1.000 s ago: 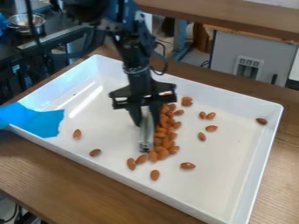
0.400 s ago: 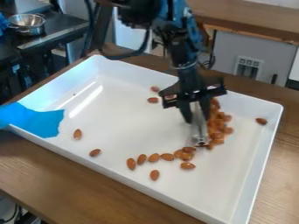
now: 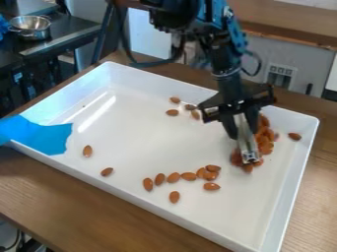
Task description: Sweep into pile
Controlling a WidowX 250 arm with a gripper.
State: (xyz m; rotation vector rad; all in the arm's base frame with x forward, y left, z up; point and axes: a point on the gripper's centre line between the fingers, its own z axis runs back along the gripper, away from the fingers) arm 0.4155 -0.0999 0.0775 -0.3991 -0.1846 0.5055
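Observation:
The gripper (image 3: 242,127) hangs over the right part of the white tray (image 3: 138,138), shut on a flat metal tool (image 3: 248,147) that points down to the tray floor. A dense heap of almonds (image 3: 266,140) lies against the tool's right side, with a few around its tip. Front of centre, a loose row of almonds (image 3: 174,177) runs left to right. Several almonds (image 3: 172,112) are scattered near the back wall. Two stray ones (image 3: 87,151) lie at the left, and a single almond (image 3: 295,136) is by the right wall.
Raised walls surround the tray, which stands on a wooden table (image 3: 59,184). Blue material (image 3: 39,135) covers its left corner. A metal bowl (image 3: 29,25) sits on a dark counter at the back left.
Gripper and tool have moved from mid-tray to the right, and the heap of almonds has shifted right with them. Several almonds stayed behind in the front row; some at the back came into view.

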